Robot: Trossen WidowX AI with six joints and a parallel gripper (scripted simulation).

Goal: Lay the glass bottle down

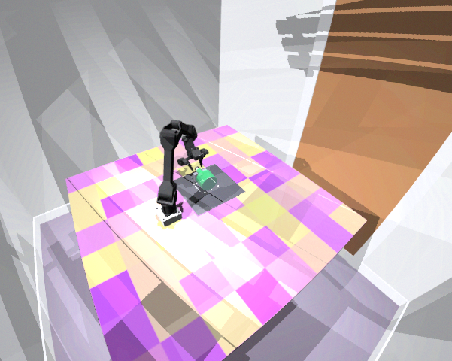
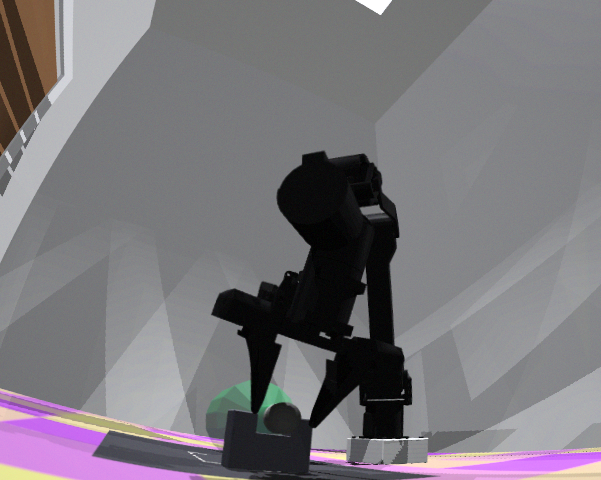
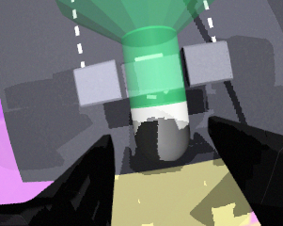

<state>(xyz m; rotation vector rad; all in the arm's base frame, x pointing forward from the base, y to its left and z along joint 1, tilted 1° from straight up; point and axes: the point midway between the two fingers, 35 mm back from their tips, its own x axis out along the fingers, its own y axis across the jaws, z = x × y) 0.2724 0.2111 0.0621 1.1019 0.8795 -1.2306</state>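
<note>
Gripper (image 1: pixel 195 168) (image 2: pixel 286 419) (image 3: pixel 162 132) open fairly wide, nothing held. Green glass bottle (image 1: pixel 206 179) (image 2: pixel 224 413) (image 3: pixel 155 71) on its side, capped end between and clear of the fingertips; neck in grey U-shaped rest (image 2: pixel 265 450) (image 3: pixel 98 83), just beyond the gripper; body over dashed outline (image 1: pixel 207 191) (image 3: pixel 77 33).

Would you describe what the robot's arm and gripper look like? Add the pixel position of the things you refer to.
The matte black, angular, jointed arm (image 1: pixel 168 159) (image 2: pixel 380 289) stands on a white and dark blocky base (image 1: pixel 172 221) (image 2: pixel 359 452). Its black parallel-jaw gripper (image 1: pixel 196 168) (image 2: pixel 283 419) (image 3: pixel 162 132) has two long fingers tapering to narrow tips.
</note>
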